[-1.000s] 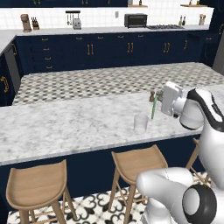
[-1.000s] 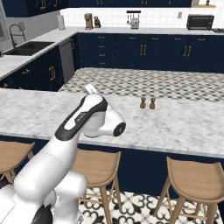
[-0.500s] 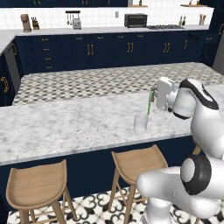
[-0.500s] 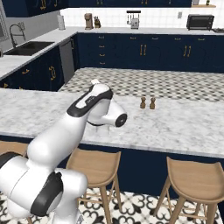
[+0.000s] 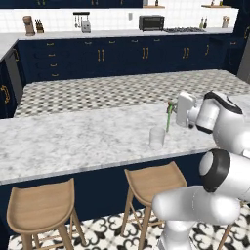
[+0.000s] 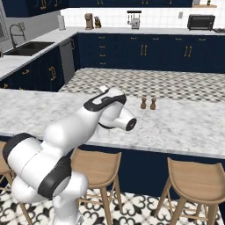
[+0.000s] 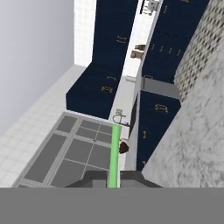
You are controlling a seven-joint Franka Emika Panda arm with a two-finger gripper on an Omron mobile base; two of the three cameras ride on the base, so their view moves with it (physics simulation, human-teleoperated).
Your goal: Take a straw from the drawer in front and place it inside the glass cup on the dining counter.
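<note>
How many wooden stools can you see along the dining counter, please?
3: the left base view shows two stools, left and middle; a third stands further right in the right base view. More may be hidden.

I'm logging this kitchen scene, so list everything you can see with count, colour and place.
straw: one, light green, upright in the pincer, just right of the cup
cup: one, clear, on the counter near its front edge
counter: one, white-grey marble over navy base
shakers: two, brown, on the counter
stools: tan wood, along the counter's front
toaster oven: one, black, back worktop
sink: one, dark, left worktop
arm: one, white with dark joints
pincer: one, dark, shut on the straw
</note>
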